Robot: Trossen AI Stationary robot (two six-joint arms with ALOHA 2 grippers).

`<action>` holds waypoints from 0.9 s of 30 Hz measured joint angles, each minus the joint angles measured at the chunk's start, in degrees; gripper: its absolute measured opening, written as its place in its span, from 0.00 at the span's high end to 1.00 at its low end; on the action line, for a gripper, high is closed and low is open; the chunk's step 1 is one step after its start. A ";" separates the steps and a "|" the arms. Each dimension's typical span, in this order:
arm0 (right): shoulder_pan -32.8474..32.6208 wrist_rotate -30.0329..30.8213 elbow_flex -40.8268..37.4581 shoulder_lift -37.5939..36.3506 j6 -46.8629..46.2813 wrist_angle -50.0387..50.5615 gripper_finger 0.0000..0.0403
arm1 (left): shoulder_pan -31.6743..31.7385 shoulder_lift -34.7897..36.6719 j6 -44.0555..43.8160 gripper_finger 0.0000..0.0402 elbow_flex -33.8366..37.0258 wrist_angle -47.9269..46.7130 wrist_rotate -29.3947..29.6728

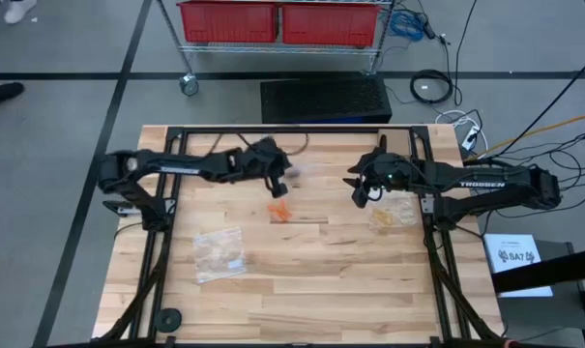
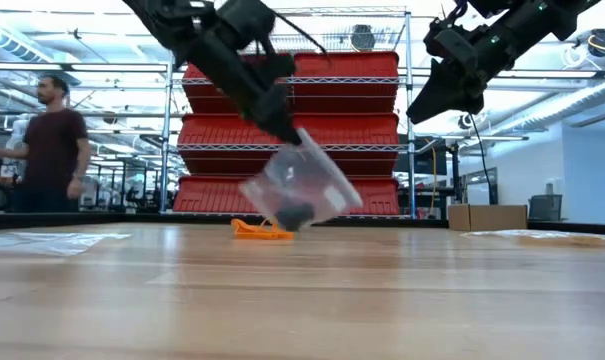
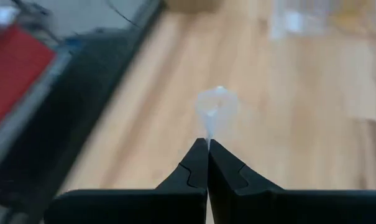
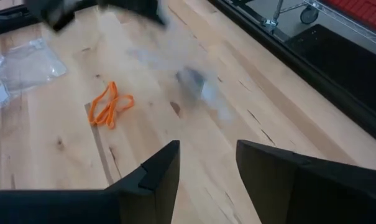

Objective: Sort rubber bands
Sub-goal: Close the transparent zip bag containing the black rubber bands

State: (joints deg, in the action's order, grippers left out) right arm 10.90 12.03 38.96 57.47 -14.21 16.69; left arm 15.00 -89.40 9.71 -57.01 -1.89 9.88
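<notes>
The wooden table (image 1: 302, 280) has a wide bare stretch along its near edge and across the centre, and its left and right edges are flanked by the dark arm frames. A clear zip bag (image 1: 219, 253) that looks empty lies flat toward the near-left part of the table. The left end effector (image 1: 279, 186) hangs above the table just left of centre, toward the far edge; its fingers are pressed fully together on the top edge of a small clear bag (image 2: 300, 188), which dangles tilted below it, clear of the surface, with a dark clump of black rubber bands (image 2: 295, 214) at its bottom. A loose cluster of orange rubber bands (image 1: 280, 211) lies on the table near centre, just beside and nearer than the hanging bag. The right end effector (image 1: 360, 190) is raised over the table right of centre, fingers parted with nothing between them. Another clear bag with tan contents (image 1: 394, 215) lies near the right edge, beside the right arm. Behind the far edge stand a wire rack with red bins (image 2: 292, 130) and a person (image 2: 52, 145) at the room's left.
</notes>
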 joint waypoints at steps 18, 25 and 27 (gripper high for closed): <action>-0.13 -5.09 0.00 0.24 -11.42 5.14 0.60 | -5.63 -14.15 -4.41 0.71 -7.98 9.37 -24.80; -0.13 -8.35 -0.02 2.40 -18.07 6.16 0.52 | -4.34 -13.99 -6.42 0.60 -8.79 9.70 -29.21; -0.15 -8.94 -0.02 4.81 -19.72 6.45 0.52 | -3.49 -13.81 -6.42 0.60 -8.82 8.84 -28.88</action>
State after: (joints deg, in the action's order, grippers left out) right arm 10.75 3.09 38.94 62.28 -33.93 23.14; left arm 11.51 -103.21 3.29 -65.84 6.95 -19.01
